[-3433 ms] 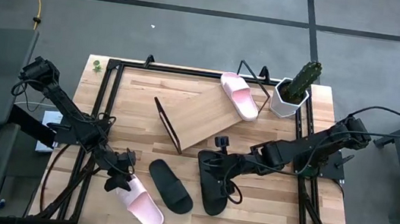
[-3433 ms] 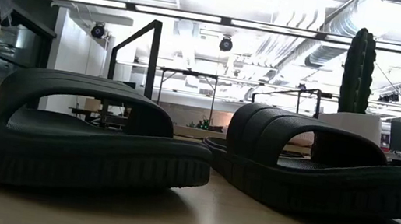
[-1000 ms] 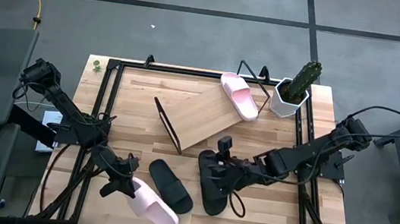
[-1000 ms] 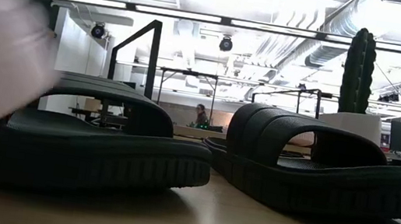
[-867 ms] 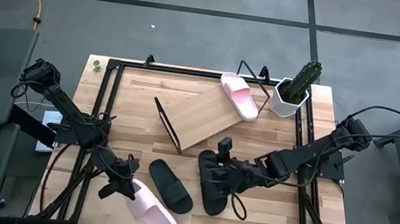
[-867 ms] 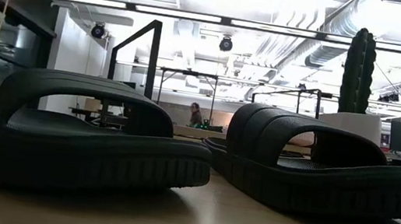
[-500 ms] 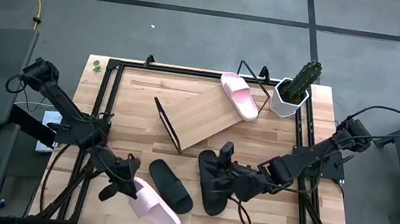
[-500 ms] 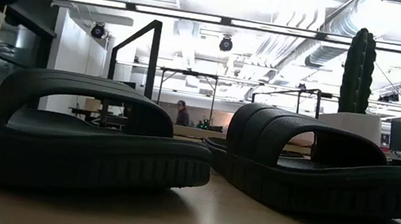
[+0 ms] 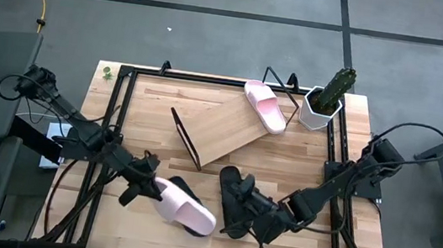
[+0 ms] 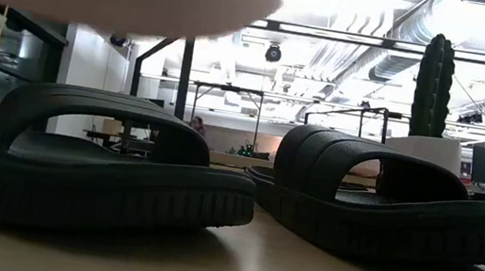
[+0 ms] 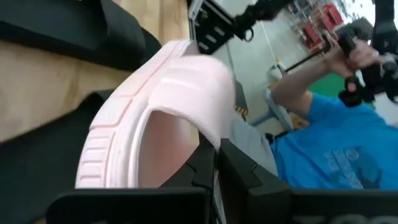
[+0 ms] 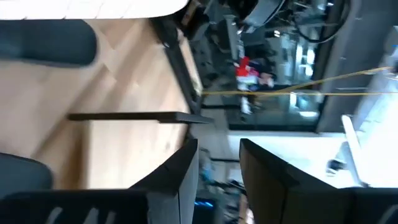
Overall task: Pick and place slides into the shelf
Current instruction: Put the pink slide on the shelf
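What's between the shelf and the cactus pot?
In the high view, a pink slide lies between the shelf and the cactus pot, on the shelf's far end.

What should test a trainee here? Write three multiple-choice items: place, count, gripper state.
1. Where does the unheld pink slide lie? A) on the shelf, by the potted cactus B) on the floor C) in a drawer
2. How many black slides are there? A) one B) two C) four
3. The left gripper is: A) open, empty B) shut on a black slide C) shut on the other pink slide
Key: 1A, high view shows it; 2B, low view shows both; 3C, its wrist view shows the grip.
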